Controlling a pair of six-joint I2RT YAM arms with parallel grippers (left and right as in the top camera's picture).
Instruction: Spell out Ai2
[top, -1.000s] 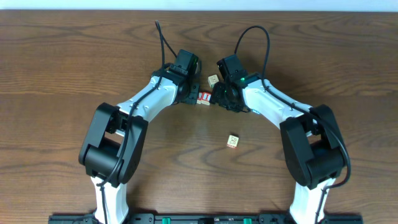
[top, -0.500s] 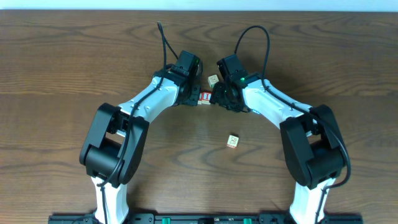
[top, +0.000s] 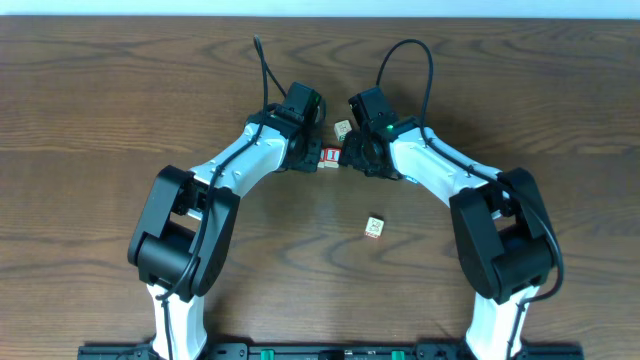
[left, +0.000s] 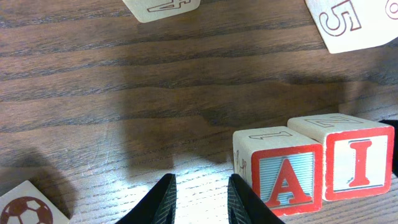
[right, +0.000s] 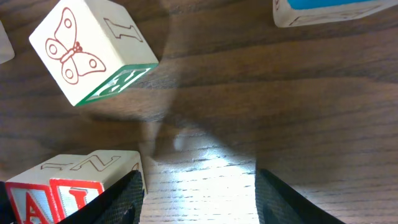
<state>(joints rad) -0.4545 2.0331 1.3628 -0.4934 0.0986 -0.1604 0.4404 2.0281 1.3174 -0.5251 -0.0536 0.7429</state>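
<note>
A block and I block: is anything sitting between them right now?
Nothing. In the left wrist view the A block and the I block stand side by side, flush, with no gap visible.

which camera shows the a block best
The left wrist view: the A block sits close, with its red letter facing the lens. The right wrist view catches only a cropped corner at bottom left. Overhead it is a tiny red speck, unreadable.

Right of the left tool (left: 200, 194), the A block (left: 286, 180) shows a red letter on pale blue stripes, red-framed; the I block (left: 357, 163) a red letter on white, red-framed. Ahead-left of the right tool (right: 198, 200), a pale block (right: 93, 53) carries a red-outlined butterfly and a green face. The bench (left: 124, 81) is dark brown woodgrain.
</note>
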